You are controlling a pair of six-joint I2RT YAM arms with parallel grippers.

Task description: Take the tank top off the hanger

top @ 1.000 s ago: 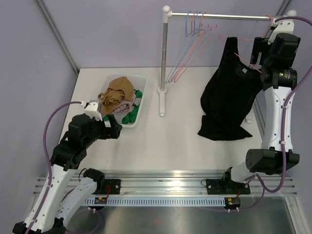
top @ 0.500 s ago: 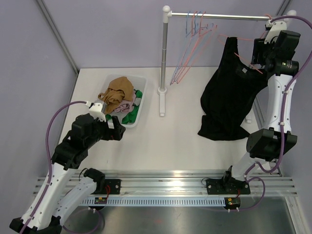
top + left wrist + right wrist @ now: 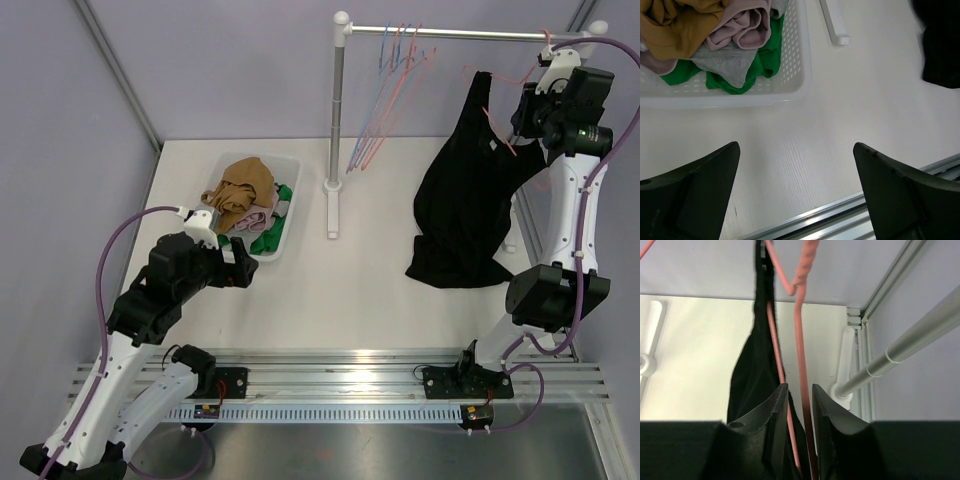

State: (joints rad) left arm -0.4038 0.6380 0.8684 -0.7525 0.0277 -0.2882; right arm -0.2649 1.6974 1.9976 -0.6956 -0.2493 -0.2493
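The black tank top (image 3: 465,190) hangs from a pink wire hanger (image 3: 498,133) at the right end of the rail, its hem lying on the table. My right gripper (image 3: 526,108) is up beside the garment's shoulder. In the right wrist view its jaws (image 3: 799,386) have closed in around the hanger's two pink wires (image 3: 800,340), with the black cloth (image 3: 750,370) just left of them. My left gripper (image 3: 245,265) hovers well above the table near the basket; its jaws (image 3: 795,145) stand wide open with nothing between them.
A white basket (image 3: 291,214) of crumpled clothes sits at the back left, its rim (image 3: 802,65) close ahead of the left gripper. The rail (image 3: 450,34) rests on a post (image 3: 337,110) and carries several bare hangers (image 3: 395,80). Enclosure walls stand close behind.
The right jaws went from wide open to closed around the hanger wires, and that gripper moved down. The left arm shifted slightly toward the basket.
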